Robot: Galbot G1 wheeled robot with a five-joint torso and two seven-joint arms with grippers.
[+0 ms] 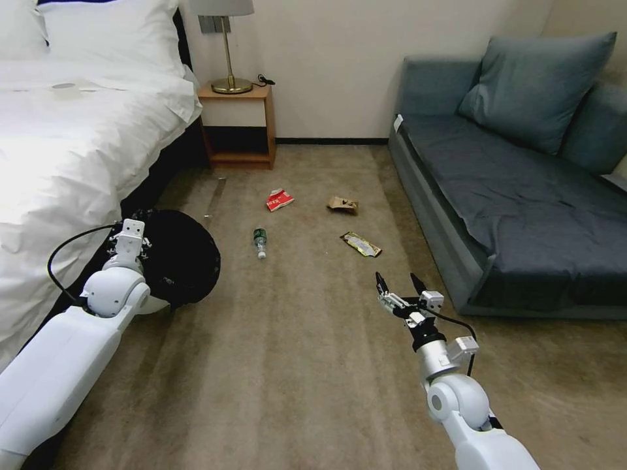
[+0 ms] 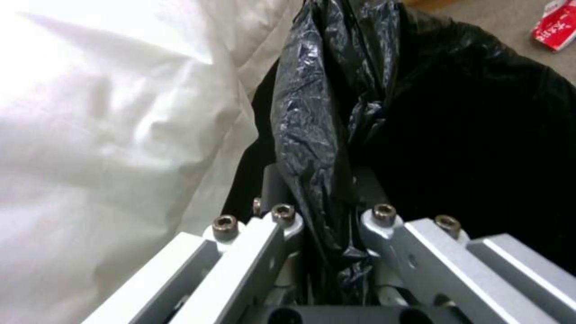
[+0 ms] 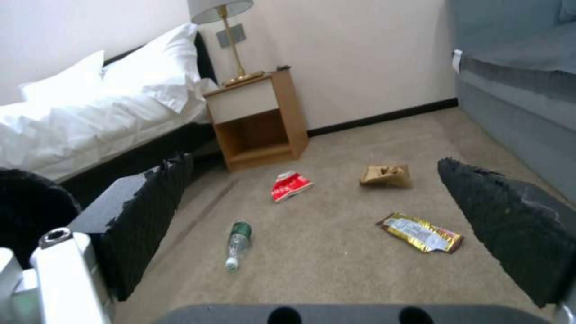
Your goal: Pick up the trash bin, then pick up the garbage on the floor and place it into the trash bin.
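Short-pile beige carpet point(image 1: 294, 365) underfoot, matte and faintly streaked; white bed point(image 1: 72, 124) with crumpled soft linen on the left, boxy wooden nightstand point(image 1: 238, 127) with brass-stemmed lamp point(image 1: 228, 46) against the plain wall, blue-grey upholstered sofa point(image 1: 496, 189) with plump cushions on the right. Trash bin point(image 1: 179, 258) beside the bed edge, round mouth facing the head camera, draped in glossy, wrinkled black film. Left gripper point(image 1: 130, 243) at the bin's rim on the bed side, metal fingers point(image 2: 384, 225) clamped on a gathered fold of the black liner point(image 2: 318, 135), white bedding close alongside. Garbage in four pieces, loose on open carpet between bed and sofa, none touching another: clear cylindrical bottle point(image 1: 260, 242) with green label, on its side, nearest the bin; crumpled red-and-white packet point(image 1: 279, 199) farther toward the nightstand; creased tan paper bag point(image 1: 343, 204) beside it toward the sofa; flat, shiny yellow-black wrapper point(image 1: 360, 244) nearest the sofa. Right gripper point(image 1: 400, 286) above bare carpet, near the sofa's front corner and short of the wrapper, jaws spread wide and empty, rough black ridged pads point(image 3: 150, 211) framing the four items in the right wrist view.
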